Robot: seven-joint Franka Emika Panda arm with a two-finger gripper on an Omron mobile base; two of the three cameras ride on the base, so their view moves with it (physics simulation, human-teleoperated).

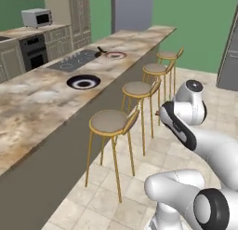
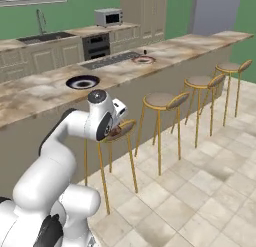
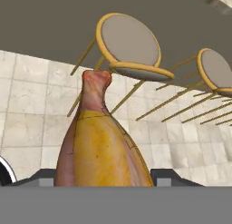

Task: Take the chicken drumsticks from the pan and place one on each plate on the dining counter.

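A golden-brown chicken drumstick, its pinkish bone end pointing away, is sitting clamped between the gripper tips; bar stools are standing beyond.

Four stools stand along the worktop. On it lie two plates: one near, one far. One pan sits beside the far plate. One drumstick. One microwave.
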